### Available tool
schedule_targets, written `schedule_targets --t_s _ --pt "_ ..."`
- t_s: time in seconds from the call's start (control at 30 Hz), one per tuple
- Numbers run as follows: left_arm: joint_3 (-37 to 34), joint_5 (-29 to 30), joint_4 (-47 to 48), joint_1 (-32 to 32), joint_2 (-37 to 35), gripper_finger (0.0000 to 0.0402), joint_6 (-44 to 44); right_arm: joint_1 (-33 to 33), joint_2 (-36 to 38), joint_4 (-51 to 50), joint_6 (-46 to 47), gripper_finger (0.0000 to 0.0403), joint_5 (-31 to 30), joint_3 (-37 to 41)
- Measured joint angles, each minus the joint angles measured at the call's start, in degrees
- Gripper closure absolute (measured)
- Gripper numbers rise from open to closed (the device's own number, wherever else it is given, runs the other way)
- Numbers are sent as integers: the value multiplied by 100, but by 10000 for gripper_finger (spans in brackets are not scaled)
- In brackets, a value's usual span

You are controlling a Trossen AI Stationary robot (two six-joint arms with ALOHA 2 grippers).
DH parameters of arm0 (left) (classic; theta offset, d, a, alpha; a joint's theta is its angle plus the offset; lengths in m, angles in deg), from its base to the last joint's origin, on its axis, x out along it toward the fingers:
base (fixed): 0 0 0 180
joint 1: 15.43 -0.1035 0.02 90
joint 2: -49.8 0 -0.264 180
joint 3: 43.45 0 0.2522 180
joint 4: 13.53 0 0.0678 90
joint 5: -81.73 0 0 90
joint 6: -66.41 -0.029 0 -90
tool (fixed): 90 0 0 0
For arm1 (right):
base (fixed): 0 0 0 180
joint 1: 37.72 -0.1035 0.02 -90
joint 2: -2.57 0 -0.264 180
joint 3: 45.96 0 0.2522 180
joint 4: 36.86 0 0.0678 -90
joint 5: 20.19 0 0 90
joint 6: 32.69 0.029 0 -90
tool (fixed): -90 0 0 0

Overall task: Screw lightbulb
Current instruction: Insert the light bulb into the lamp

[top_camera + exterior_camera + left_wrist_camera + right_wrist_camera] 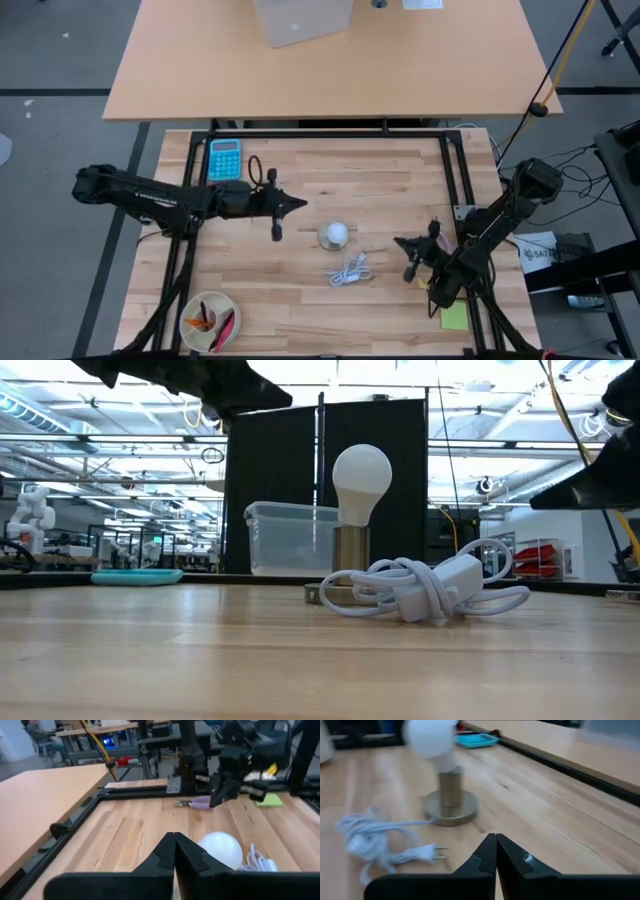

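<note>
Wood-plank bench (300,290) under a black frame, lab room with ceiling lights beyond it in the low view. Lightbulb (337,233) stands upright in a brass-coloured socket base (451,806) near the bench middle, globe up, nothing gripping it. Left gripper (297,205) sits just beside the bulb on its left-arm side, raised off the bench (low view shows the dark arm above the bulb's height), fingers pressed together tip to tip in the left wrist view (174,851), holding nothing. Bulb globe (220,849) lies just ahead of those closed fingertips, slightly off to one side, not touching. Right gripper (400,243) is on the opposite side of the bulb, apart from it, fingers also shut together (496,851) and empty. Ahead of the right gripper: socket base with the bulb (431,737), and the white coiled cable (349,270) with its plug (426,852) lying flat between gripper and base. Cable touches or nearly touches the base in the low view (425,588); cannot tell which. Teal calculator (224,158) behind the left gripper near the arm. Bowl (209,321) with red bits at the bench's near corner on the left-arm side. Yellow sticky pad (454,317) by the right arm's base. Clear plastic tub (290,538) behind the bulb in the low view.
</note>
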Motion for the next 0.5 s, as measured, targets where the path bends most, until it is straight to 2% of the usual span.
schedule_targets --t_s 0.17,0.23,0.33,0.5 --pt "0 0 -179 23 439 400 -33 261 0 1812 -2220 403 134 -76" --pt "-19 0 -313 23 672 400 -35 367 1 2319 -2836 403 140 -76" --pt "-330 -2 -1137 39 954 401 -32 558 1 2856 -3439 403 193 -76" --pt "-1323 27 -2929 40 992 401 202 931 2 3547 -4162 403 855 -74"
